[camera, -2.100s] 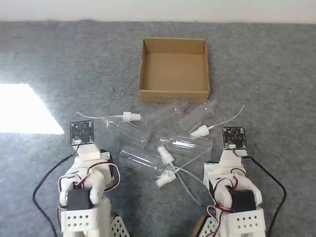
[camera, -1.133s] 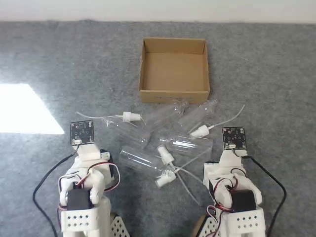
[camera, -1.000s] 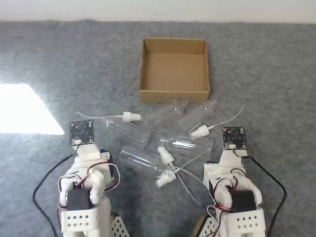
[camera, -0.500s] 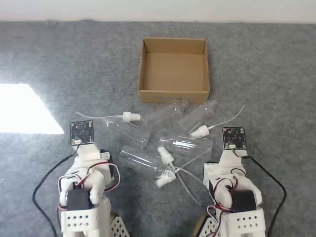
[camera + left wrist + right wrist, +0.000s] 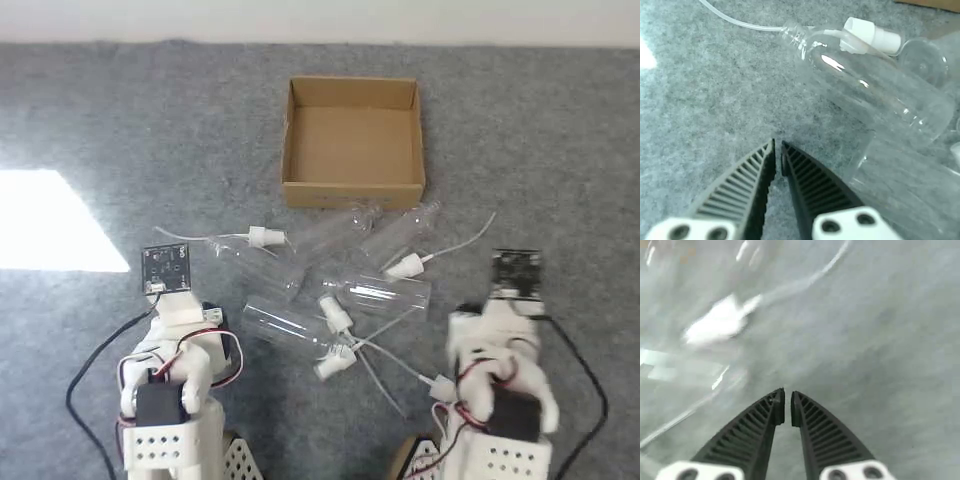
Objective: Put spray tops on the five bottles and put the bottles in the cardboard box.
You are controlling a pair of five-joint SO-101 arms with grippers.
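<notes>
The right arm [image 5: 497, 345] has just swung outward toward 3 o'clock. 0.5 seconds ago its wrist sat closer to the heap, and now it stands further off. The left arm [image 5: 170, 335] at 7 o'clock has not budged over the last 2 seconds, and nothing in the heap has shifted. I read this as the right side only starting to set up for its first pick, so the task is at its very beginning, with 0 of 5 bottles capped.

The right gripper [image 5: 787, 392] has its jaws drawn in to a narrow slit and carries nothing. It hangs over the grey carpet-like table cover [image 5: 120, 130], with a white spray top [image 5: 715, 322] ahead of it and apart from the fingertips. The left gripper [image 5: 778, 145] is just as narrow and just as empty, and sits near a bottle whose threaded neck is bare.

The brown cardboard box [image 5: 352, 193] sits at 12 o'clock from the heap, open at the top, with nothing in it. The 5 clear plastic bottles [image 5: 290, 325] lie on their sides, criss-crossed between the arms and the box. All look empty, and I see no top fitted on any. The spray tops, each with a long thin tube, lie loose among them, 1 at 5 o'clock of the heap, just beside the right arm.
</notes>
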